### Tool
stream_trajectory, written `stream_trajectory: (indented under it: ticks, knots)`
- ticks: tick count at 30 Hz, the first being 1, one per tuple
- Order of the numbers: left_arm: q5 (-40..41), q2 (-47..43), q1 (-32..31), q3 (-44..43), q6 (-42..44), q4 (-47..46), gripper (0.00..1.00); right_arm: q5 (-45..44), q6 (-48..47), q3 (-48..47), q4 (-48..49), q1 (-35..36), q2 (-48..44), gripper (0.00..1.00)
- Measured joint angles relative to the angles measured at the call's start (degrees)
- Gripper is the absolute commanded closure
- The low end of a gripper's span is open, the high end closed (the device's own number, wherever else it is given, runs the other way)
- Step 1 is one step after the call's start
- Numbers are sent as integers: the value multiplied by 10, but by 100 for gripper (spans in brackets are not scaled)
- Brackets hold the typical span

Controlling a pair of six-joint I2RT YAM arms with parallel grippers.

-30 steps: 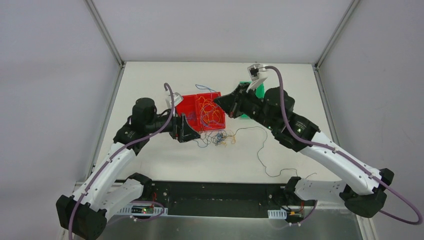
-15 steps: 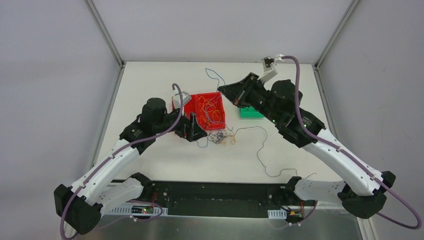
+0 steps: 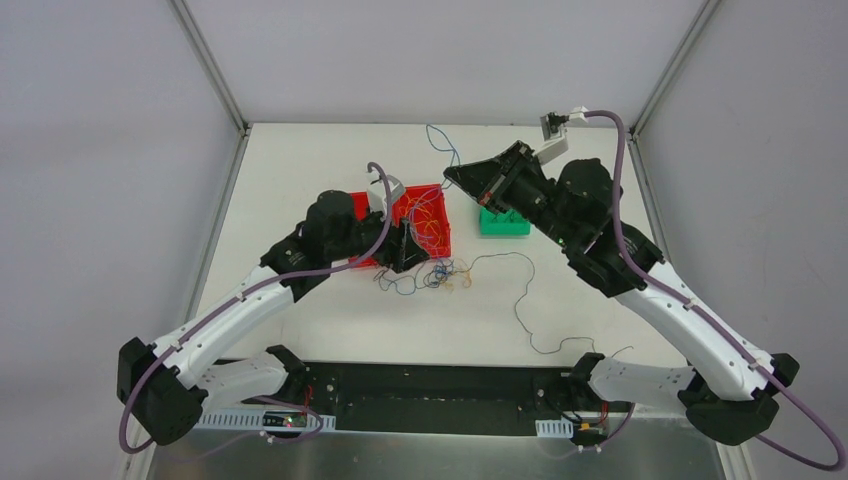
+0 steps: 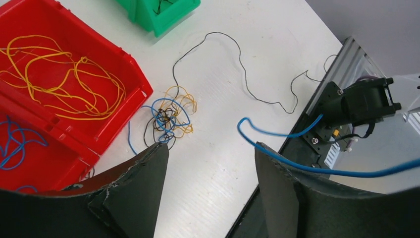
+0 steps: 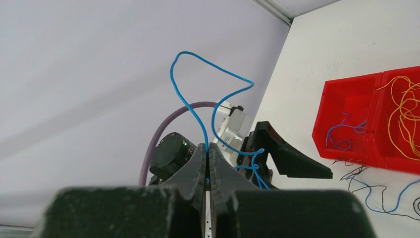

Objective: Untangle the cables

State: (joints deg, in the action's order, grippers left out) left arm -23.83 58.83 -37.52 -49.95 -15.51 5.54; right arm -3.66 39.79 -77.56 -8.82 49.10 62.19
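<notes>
A small tangle of yellow, blue and black wires (image 3: 432, 278) lies on the table in front of the red bins (image 3: 440, 240); it also shows in the left wrist view (image 4: 168, 116). My left gripper (image 3: 412, 252) is open and empty just above and left of it (image 4: 210, 146). My right gripper (image 3: 450, 176) is raised over the table's far side and shut on a blue wire (image 3: 437, 145). In the right wrist view the wire (image 5: 198, 64) loops above the closed fingertips (image 5: 208, 146) and hangs down toward the left gripper. A blue wire (image 4: 277, 134) crosses the left gripper's right finger.
One red bin holds yellow wires (image 4: 64, 84), the other holds blue ones (image 4: 15, 144). A green bin (image 3: 503, 222) stands right of them. A long black wire (image 3: 520, 295) lies loose on the table toward the front edge rail (image 3: 440, 385).
My right gripper rose and moved back and to the right, lifting the blue wire away from the red bins. My left arm moved right along the bins toward the tangle.
</notes>
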Motion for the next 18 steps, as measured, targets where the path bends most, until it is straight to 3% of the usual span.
stream_trajectory:
  ticks: [6,12,18]
  knots:
    - [67,-3,0,5,-17,3,23,0,8,0,2,-12,0,100]
    - [257,-129,1,4,-35,124,14,-2,2,0,31,-15,32,100]
    - [432,-182,5,-31,-16,257,10,-1,-3,0,74,-15,125,100]
